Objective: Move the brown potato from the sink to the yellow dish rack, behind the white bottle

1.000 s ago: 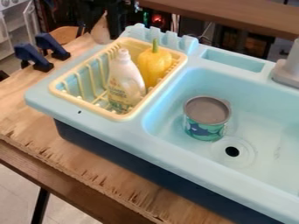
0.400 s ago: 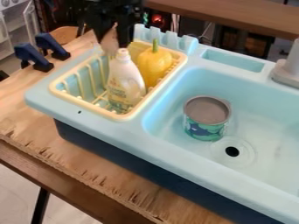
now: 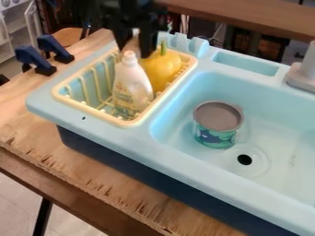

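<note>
Fingers (image 3: pixel 148 44) hold beige object (image 3: pixel 130 44) (near white bottle (image 3: pixel 131 85)).

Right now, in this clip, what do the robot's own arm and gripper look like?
The visible part of the arm is black and bulky, with a blocky outline. The gripper is black too, with two dark, narrow fingers. I can't make out any cables or markings on either.

Arm (image 3: pixel 128 6): black all over; bulky, blocky outline; finer details blurred
Gripper (image 3: pixel 136 48): black too; angular body; two dark, narrow, straight-sided fingers (image 3: pixel 148 42)
</note>
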Controlling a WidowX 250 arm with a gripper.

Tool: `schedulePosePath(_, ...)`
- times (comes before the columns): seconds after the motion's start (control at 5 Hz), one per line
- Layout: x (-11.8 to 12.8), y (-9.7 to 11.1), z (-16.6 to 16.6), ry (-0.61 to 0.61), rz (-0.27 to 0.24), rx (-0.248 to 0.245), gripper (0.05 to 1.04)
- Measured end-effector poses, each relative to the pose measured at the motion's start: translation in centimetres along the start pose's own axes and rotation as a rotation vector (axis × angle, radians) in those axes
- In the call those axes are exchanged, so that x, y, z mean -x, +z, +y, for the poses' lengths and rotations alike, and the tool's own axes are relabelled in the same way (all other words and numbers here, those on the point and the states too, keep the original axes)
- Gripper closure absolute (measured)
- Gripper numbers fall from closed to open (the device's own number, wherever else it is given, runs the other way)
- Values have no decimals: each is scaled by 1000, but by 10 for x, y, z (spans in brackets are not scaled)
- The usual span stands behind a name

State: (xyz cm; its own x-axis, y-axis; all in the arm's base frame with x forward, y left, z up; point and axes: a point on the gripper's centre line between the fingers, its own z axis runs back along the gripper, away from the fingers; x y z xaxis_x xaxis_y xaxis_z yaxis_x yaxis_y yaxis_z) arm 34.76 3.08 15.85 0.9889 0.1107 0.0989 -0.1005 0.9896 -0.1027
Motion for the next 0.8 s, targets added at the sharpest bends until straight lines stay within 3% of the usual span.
schedulePosePath(0.4,11,-13,11,62,40,7,541)
schedulePosePath(0.6,11,-14,12,57,44,7,447)
schedulePosePath(0.8,15,-14,10,34,65,21,156)
